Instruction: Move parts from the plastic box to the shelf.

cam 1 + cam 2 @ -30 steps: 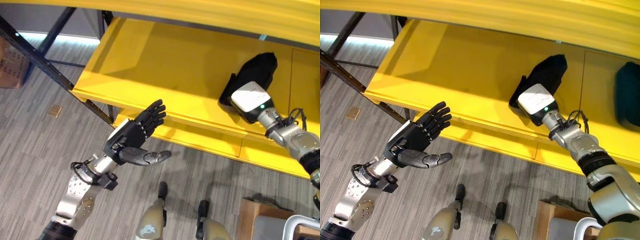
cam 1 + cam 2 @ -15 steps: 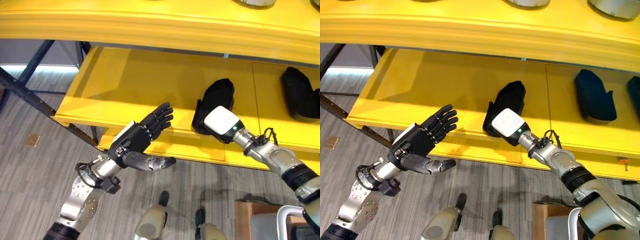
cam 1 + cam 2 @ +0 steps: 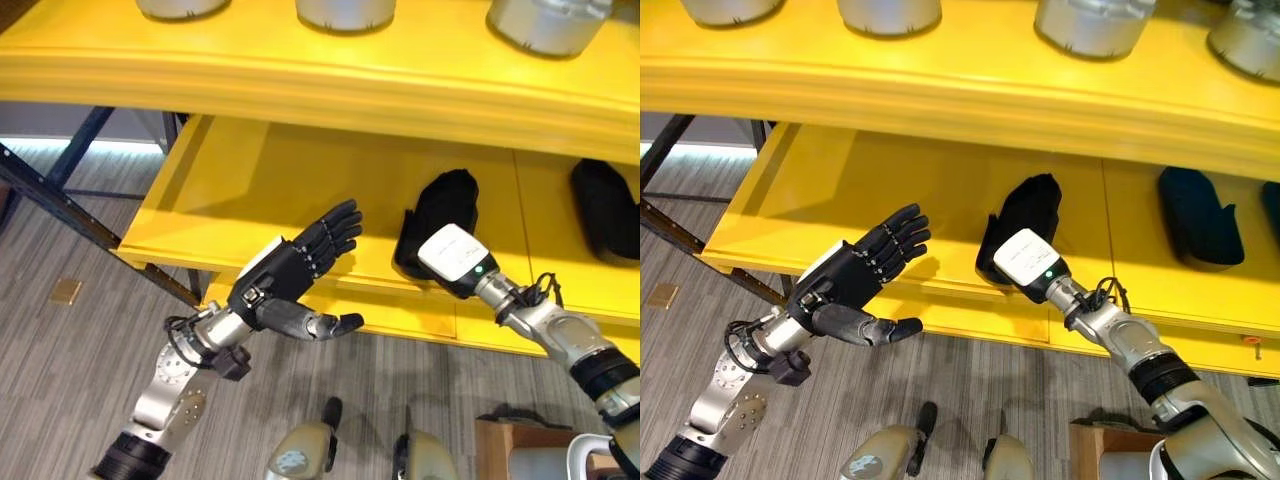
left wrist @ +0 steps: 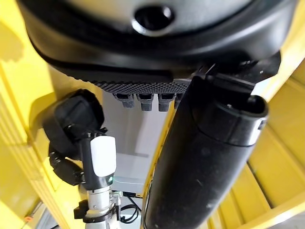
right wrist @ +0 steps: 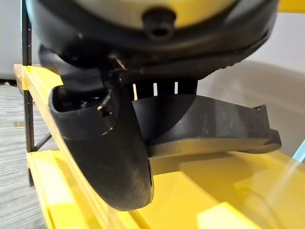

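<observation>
Nearest the camera, the left hand [image 3: 285,285] is held out in front of the yellow shelf [image 3: 300,175], over the grey floor [image 3: 60,380]. Its fingers are spread straight, its thumb is stretched sideways, and nothing is held in it.

Further in, the right hand [image 3: 1015,235] is reached onto the lower level of the shelf, with the white block at its wrist [image 3: 1028,262] seen above the shelf's front lip. A black part [image 5: 205,126] is gripped by it (in the right wrist view, the fingers are seen coming down over the part's top and the thumb crossing its near end). The part is seen resting on or just above the yellow board, to the right of the left hand and well apart from it.

Further right on the same level, another dark part [image 3: 1200,215] is laid flat. On the upper level, at the back, a row of silver-grey round metal parts [image 3: 345,12] is stood.
</observation>
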Robot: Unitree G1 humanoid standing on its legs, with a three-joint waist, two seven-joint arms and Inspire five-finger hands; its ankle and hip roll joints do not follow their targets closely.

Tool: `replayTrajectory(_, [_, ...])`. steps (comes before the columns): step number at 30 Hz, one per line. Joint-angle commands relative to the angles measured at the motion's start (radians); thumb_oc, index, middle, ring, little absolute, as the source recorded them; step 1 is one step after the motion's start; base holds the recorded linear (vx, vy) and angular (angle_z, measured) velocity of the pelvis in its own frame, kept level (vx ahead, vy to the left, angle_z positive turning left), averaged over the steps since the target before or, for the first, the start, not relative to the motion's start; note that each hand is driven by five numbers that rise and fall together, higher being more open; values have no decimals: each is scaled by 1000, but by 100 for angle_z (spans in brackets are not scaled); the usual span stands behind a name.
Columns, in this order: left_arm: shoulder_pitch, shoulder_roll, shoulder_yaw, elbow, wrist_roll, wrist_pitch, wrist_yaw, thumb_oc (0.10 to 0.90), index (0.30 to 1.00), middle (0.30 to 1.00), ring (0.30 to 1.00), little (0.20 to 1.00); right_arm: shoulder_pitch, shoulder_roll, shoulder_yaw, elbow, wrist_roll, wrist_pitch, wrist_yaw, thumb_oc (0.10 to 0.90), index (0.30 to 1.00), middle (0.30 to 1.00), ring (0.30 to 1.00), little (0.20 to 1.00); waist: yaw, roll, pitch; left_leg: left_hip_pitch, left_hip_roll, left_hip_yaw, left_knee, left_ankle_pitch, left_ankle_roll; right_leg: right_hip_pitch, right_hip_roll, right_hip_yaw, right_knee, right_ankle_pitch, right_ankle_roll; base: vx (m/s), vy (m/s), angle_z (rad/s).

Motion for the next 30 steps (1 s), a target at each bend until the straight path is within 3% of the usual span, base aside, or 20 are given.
replayTrajectory(1, [23,-6,-21,-69,-22,-98,0,900,1000,1000,1000,1000,-79,-19,-7,-47,62,14,-60,400,300,300,300,300,-34,-4,-145,10,14,59,-69,-10,-13,37,54,-18,-295,148,-17,133,-190,-31])
replayTrajectory(2, [21,-3,-19,-63,-22,-99,3,900,1000,1000,1000,1000,-91,-18,3,-59,78,22,-45,400,300,300,300,300,-43,-8,-144,32,22,59,-80,-21,-20,24,38,4,-359,202,-3,135,-199,-22])
replayTrajectory(5, [23,-12,-18,-51,-12,-104,5,900,1000,1000,1000,1000,-122,6,15,-51,97,30,-22,400,300,300,300,300,-46,-17,-144,77,52,70,-98,-53,-35,9,16,25,-434,251,23,111,-166,-7])
replayTrajectory(11, [34,-27,-25,-55,-11,-128,-2,900,1000,1000,1000,1000,-104,-15,16,-51,62,-19,-51,400,300,300,300,300,-40,-32,-177,80,75,78,-114,-43,-61,77,34,-2,-495,194,30,38,-105,11])
replayTrajectory(17, [29,-31,-26,-59,-37,-130,12,900,1000,1000,1000,1000,-151,-45,62,-80,95,-26,-41,400,300,300,300,300,-32,-37,-201,101,126,50,-139,-15,-104,138,58,-32,-497,132,0,84,-166,1])
replayTrajectory(30, [65,-35,-37,-78,-33,-89,50,900,1000,1000,1000,1000,-247,-40,128,-17,85,-64,-47,400,300,300,300,300,-4,-19,-202,94,161,11,-134,15,-140,174,76,-68,-503,105,-33,82,-78,2])
